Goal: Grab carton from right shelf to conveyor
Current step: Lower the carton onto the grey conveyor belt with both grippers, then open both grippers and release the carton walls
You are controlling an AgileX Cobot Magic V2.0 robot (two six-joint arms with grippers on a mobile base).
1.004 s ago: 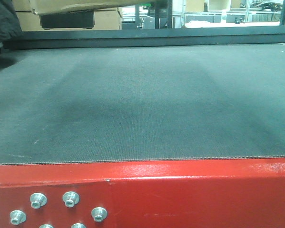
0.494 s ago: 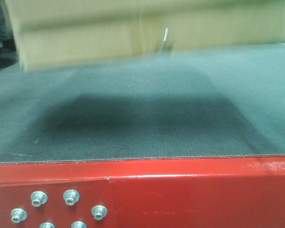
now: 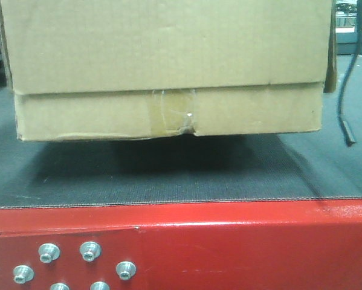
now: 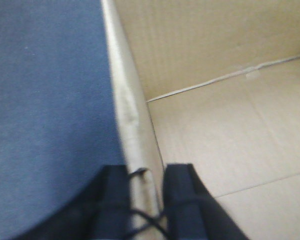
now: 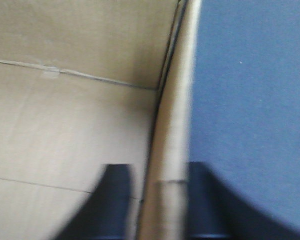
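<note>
Over the conveyor (image 3: 168, 175), the carton (image 3: 168, 66) fills most of the front view, its bottom edge just above or barely touching the dark belt; the shadow beneath suggests a small gap, though the angle makes that hard to confirm. The step in hand looks like the final lowering, and it would go best with both arms descending together so the base lands flat, and with the grips let go only once the belt takes the weight.

The belt is dark grey and finely textured, carried on a glossy red frame (image 3: 241, 248) with a cluster of silver bolts (image 3: 89, 252).

The carton is plain brown corrugated board, open at the top, with clear tape (image 3: 171, 112) over a torn flap seam.

The left gripper (image 4: 145, 187) pinches the carton's left wall, 1 finger inside and 1 outside. The right gripper (image 5: 157, 192) clamps the opposite wall the same way. Thin board held at the rim can flex, so a slow, level descent seems wise.

A thin dark cable (image 3: 348, 90) hangs at the right.
</note>
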